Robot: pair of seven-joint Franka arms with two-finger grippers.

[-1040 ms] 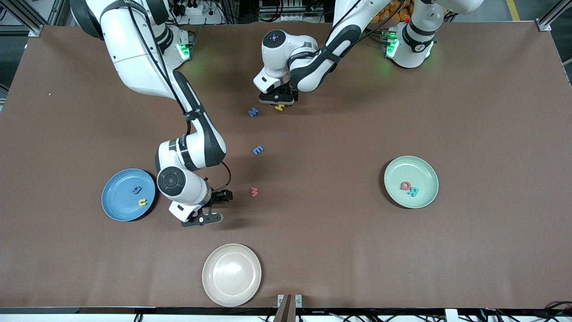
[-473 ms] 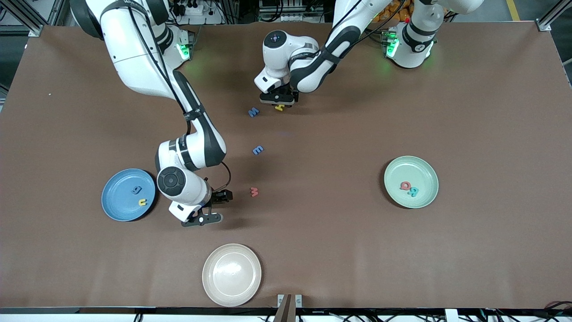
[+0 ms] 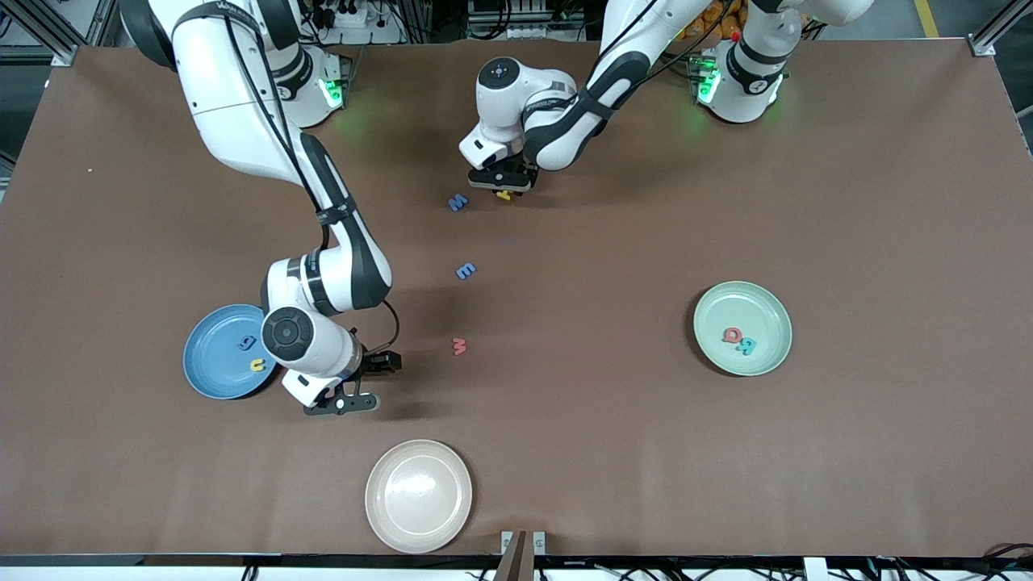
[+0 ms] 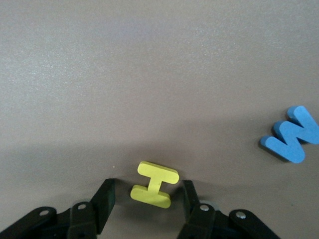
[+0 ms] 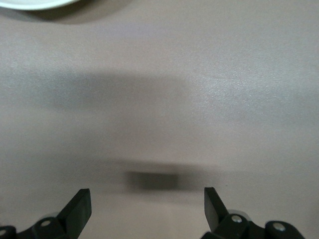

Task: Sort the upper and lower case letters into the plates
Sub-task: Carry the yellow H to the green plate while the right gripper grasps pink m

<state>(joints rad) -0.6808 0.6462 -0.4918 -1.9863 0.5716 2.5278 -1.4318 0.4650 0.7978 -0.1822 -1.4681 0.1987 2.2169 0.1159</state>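
Observation:
My left gripper [image 3: 502, 182] is open and low over a yellow letter H [image 3: 505, 194]. In the left wrist view the H [image 4: 154, 184] lies flat between the fingers [image 4: 103, 201], with a gap on each side. A blue M [image 3: 458, 202] lies beside it and also shows in the left wrist view [image 4: 291, 141]. A blue m [image 3: 466, 271] and a red w [image 3: 459, 346] lie mid-table. The sky blue plate [image 3: 211, 355] holds a dark g [image 3: 248, 342] and a yellow u [image 3: 257, 365]. The mint plate [image 3: 726, 307] holds a red Q [image 3: 732, 334] and a teal R [image 3: 748, 346]. My right gripper [image 3: 361, 384] is open and empty beside the blue plate.
A beige-cream plate [image 3: 418, 495] sits near the table's front edge; its pale rim [image 5: 30, 4] shows in the right wrist view. My right gripper [image 5: 145, 194] is over bare brown table there.
My right arm has moved a little toward the blue plate. My left gripper has barely moved and stays around the yellow H.

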